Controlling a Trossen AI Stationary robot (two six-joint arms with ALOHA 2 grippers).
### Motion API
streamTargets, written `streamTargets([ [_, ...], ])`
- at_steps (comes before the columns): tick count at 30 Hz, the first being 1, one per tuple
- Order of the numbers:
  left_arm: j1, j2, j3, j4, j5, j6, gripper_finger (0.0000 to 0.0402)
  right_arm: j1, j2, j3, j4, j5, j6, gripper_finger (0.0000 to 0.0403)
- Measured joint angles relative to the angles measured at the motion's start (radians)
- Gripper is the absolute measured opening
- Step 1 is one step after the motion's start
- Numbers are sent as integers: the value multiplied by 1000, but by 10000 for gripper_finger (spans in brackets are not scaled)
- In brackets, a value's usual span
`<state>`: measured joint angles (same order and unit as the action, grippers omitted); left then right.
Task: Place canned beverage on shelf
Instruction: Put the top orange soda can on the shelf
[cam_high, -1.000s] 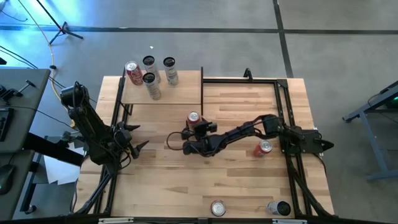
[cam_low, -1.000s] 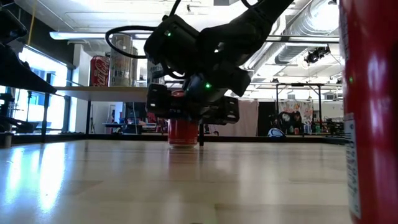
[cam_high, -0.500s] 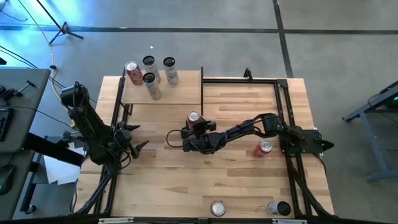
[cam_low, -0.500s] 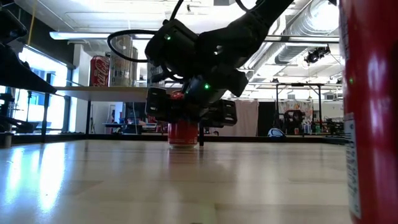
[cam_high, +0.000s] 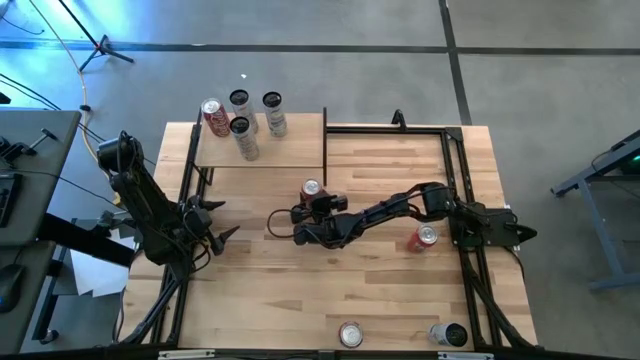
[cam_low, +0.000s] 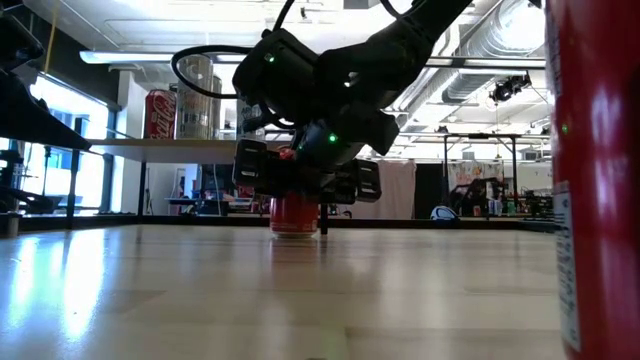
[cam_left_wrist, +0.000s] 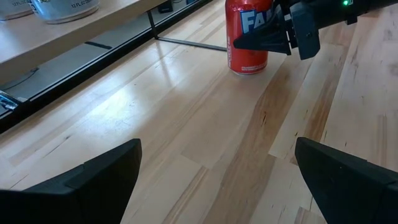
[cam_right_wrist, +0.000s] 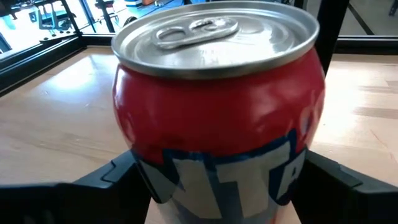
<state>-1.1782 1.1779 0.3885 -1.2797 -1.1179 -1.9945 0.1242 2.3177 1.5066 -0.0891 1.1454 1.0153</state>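
– Gripping what, at panel centre?
– Right end effector (cam_high: 316, 203) closed on red can (cam_high: 311, 188); fingers (cam_right_wrist: 118, 177) pressed against both sides of the can body, pull-tab lid uppermost. Seen level across the tabletop (cam_high: 380, 290), clamped over the can's upper half, base of the can resting on the planks.

– Standing where, relative to the shelf?
– Upright on the tabletop, just in front of the shelf (cam_high: 290, 150), near its right corner; apart from the board, not on it. Reached by the right arm stretched in from the right edge.

– Holding anything, on that shelf?
– Loaded with four cans (cam_high: 243, 138) toward its far left: one red, three pale with dark tops.

– Lying elsewhere?
– Second red can (cam_high: 426, 238) near the right arm's base; two more cans (cam_high: 350, 333) along the near edge.

– Doing what, on the left side?
– Left end effector (cam_high: 215, 235) spread wide, nothing between the fingers, parked at the left edge and pointed toward the gripped can.
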Motion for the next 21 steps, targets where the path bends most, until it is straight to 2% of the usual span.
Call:
streamTargets([
  [14, 0, 0, 0, 0, 0, 0, 400, 51, 3, 8, 55, 14, -56, 284],
  [18, 0, 0, 0, 0, 0, 0, 400, 68, 3, 56, 33, 29, -103, 284],
  [21, 0, 0, 0, 0, 0, 0, 400, 79, 3, 131, -58, 32, -128, 284],
])
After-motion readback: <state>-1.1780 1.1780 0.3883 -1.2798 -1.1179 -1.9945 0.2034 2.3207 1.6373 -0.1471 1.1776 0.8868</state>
